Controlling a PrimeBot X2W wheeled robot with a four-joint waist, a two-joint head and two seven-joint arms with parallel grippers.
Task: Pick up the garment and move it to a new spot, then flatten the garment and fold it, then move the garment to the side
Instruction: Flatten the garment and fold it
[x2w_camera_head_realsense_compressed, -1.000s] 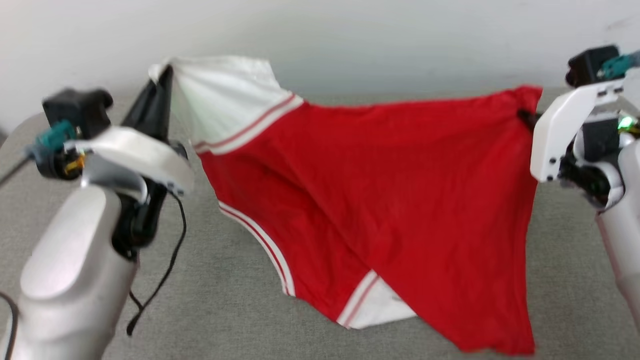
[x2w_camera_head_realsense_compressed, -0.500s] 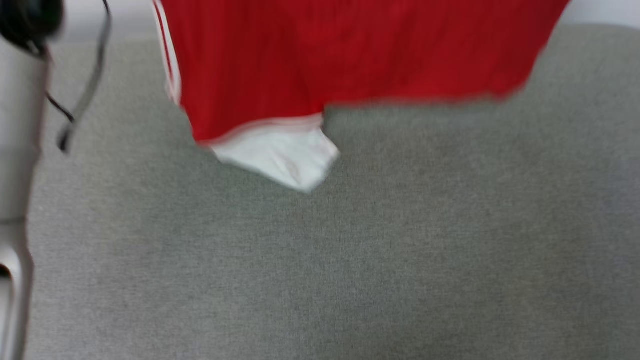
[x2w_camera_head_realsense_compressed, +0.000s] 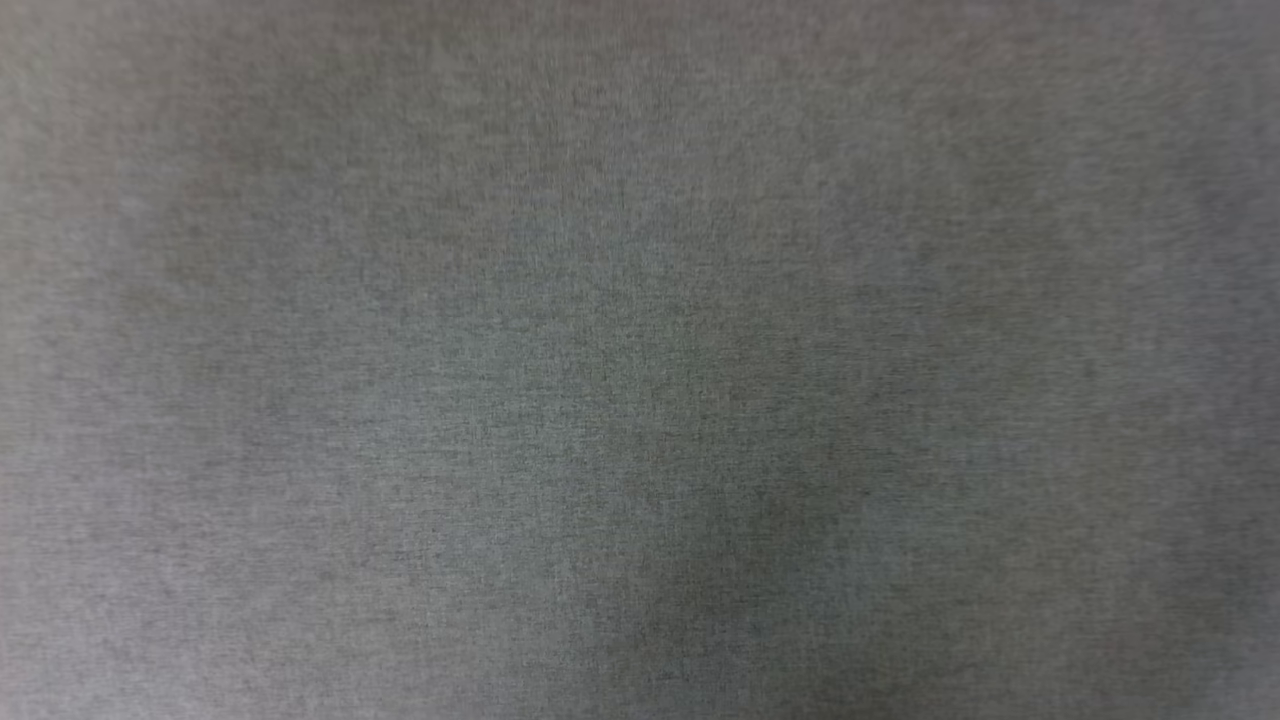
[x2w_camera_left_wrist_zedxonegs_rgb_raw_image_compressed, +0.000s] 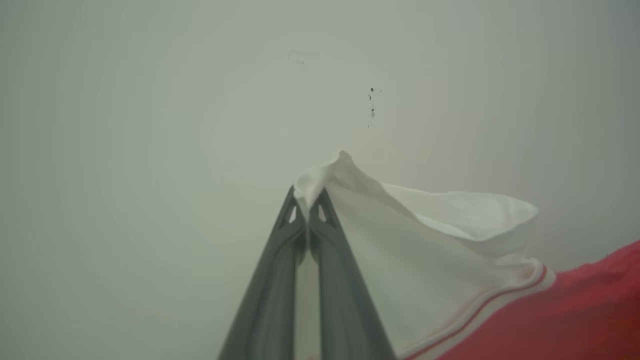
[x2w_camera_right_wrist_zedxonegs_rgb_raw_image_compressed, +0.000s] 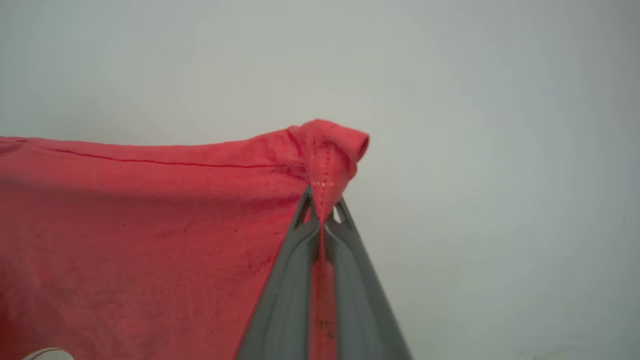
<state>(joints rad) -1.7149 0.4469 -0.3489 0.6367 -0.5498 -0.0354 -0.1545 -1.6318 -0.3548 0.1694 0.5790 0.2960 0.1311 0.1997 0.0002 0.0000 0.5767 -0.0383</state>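
The left gripper (x2w_camera_left_wrist_zedxonegs_rgb_raw_image_compressed: 307, 201), its two long dark fingers pressed together, pinches the peak of the white short sleeve of the red jersey-style garment (x2w_camera_left_wrist_zedxonegs_rgb_raw_image_compressed: 450, 260). The right gripper (x2w_camera_right_wrist_zedxonegs_rgb_raw_image_compressed: 323, 204) is clamped tight on the garment's bunched red hem corner, and the cloth spreads leftward from that corner. Behind the garment stands a pale plain wall (x2w_camera_left_wrist_zedxonegs_rgb_raw_image_compressed: 150, 125). The head view shows a grey woven fabric surface (x2w_camera_head_realsense_compressed: 640, 360).

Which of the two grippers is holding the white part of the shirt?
The left gripper: its fingers pinch the white sleeve of the red jersey-style T-shirt, while the right gripper pinches a red hemmed corner.
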